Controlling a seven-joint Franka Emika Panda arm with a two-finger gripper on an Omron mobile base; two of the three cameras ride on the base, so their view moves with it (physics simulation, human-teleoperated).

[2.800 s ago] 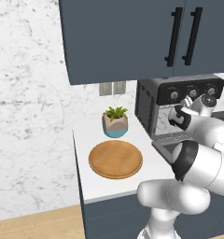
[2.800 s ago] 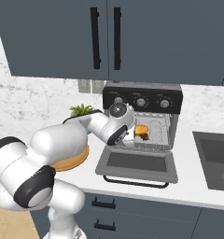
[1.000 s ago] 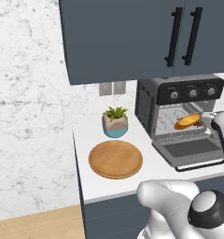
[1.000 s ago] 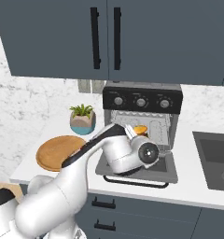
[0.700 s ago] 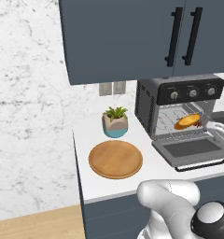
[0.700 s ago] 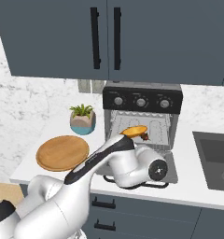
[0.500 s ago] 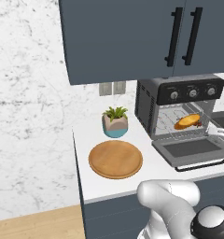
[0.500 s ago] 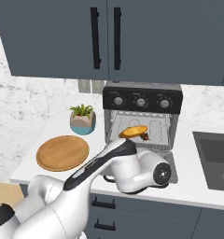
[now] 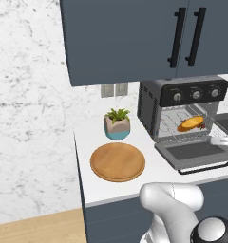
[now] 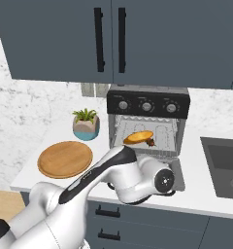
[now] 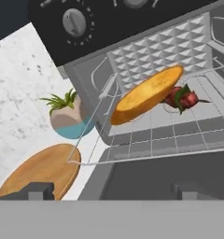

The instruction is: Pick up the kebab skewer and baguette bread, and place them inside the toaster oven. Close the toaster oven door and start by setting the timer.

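Note:
The toaster oven point(image 10: 147, 104) stands on the counter with its door point(image 9: 192, 152) folded down flat. On its wire rack point(image 11: 179, 126) the golden baguette bread point(image 11: 146, 93) lies tilted, and the kebab skewer point(image 11: 184, 98) with dark red chunks rests just beside it, touching its right end. Both also show inside the cavity: baguette bread point(image 10: 139, 137), kebab skewer point(image 10: 150, 142). My gripper point(image 11: 111, 191) is open and holds nothing; it hangs low in front of the lowered door, looking up into the oven. My wrist point(image 10: 159, 181) covers most of the door.
A round wooden plate point(image 9: 118, 162) lies left of the oven, with a small potted plant point(image 9: 117, 124) behind it. Three knobs point(image 10: 146, 106) cross the oven's top panel. A sink point(image 10: 225, 168) sits to the right. Cabinet doors point(image 10: 108, 39) hang above.
The hand has drawn back from the oven mouth and sunk to the front of the lowered door. The baguette and skewer stay on the rack. The jaws stay open.

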